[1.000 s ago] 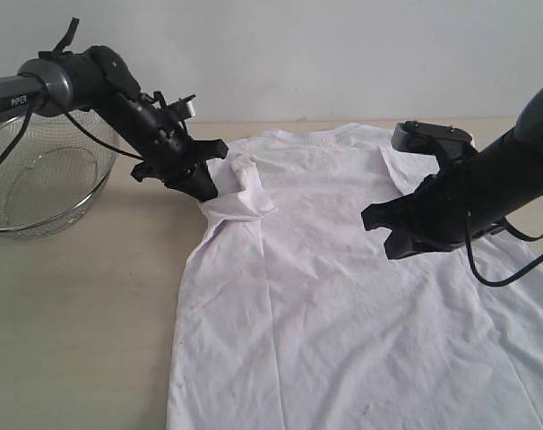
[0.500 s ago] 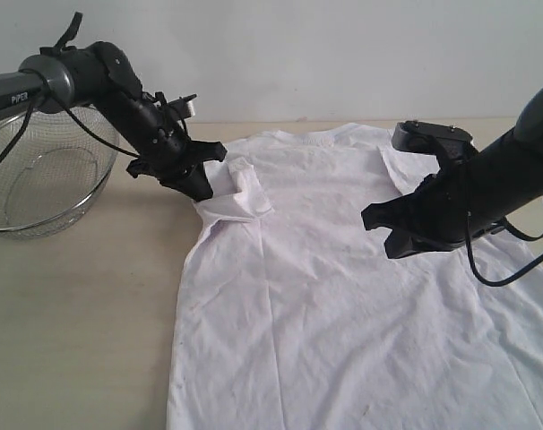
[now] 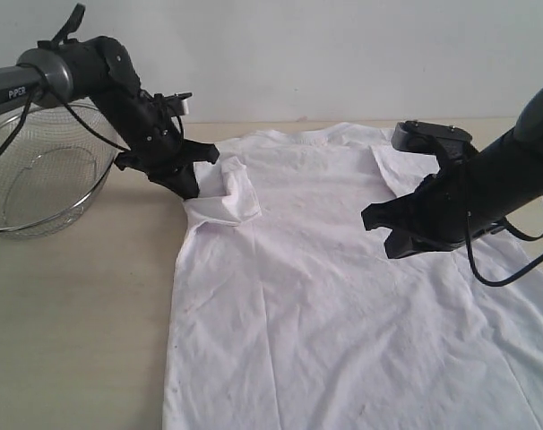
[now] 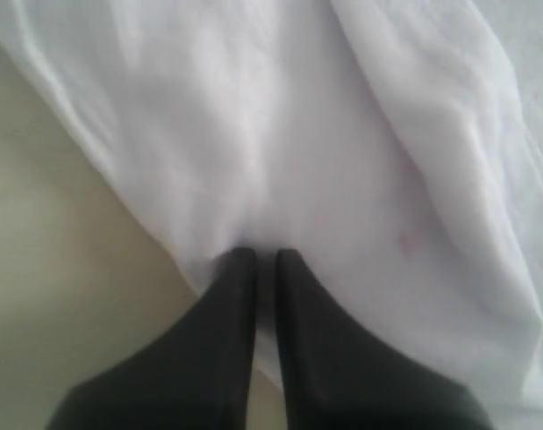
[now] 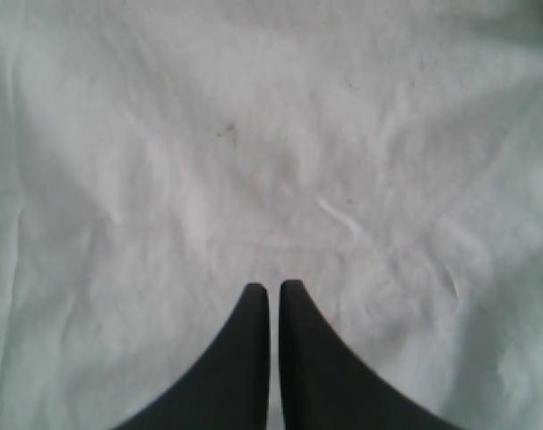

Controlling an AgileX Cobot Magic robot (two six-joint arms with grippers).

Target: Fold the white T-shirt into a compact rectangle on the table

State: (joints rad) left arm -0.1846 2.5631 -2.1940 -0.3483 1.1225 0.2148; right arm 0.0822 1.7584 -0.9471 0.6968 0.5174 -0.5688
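The white T-shirt (image 3: 298,296) lies spread flat on the pale table (image 3: 74,313), collar at the far side, plain side up. Its left sleeve (image 3: 227,197) is bunched and folded inward. My left gripper (image 3: 193,186) is shut on that sleeve's edge. In the left wrist view the jaws (image 4: 265,255) pinch a thin fold of white cloth (image 4: 343,134) at the shirt's edge, with bare table (image 4: 47,269) beside it. My right gripper (image 3: 392,237) hovers over the shirt's right chest area, shut and holding nothing. Below its tips (image 5: 273,287) only flat cloth (image 5: 254,134) shows.
A silver wire-mesh bowl (image 3: 38,188) stands at the far left, just behind the left arm. A white wall runs along the table's far edge. The shirt's hem runs out of the exterior view at the bottom.
My left gripper has moved left with the sleeve, dragging the shirt's left side a little leftward. The right arm has not moved.
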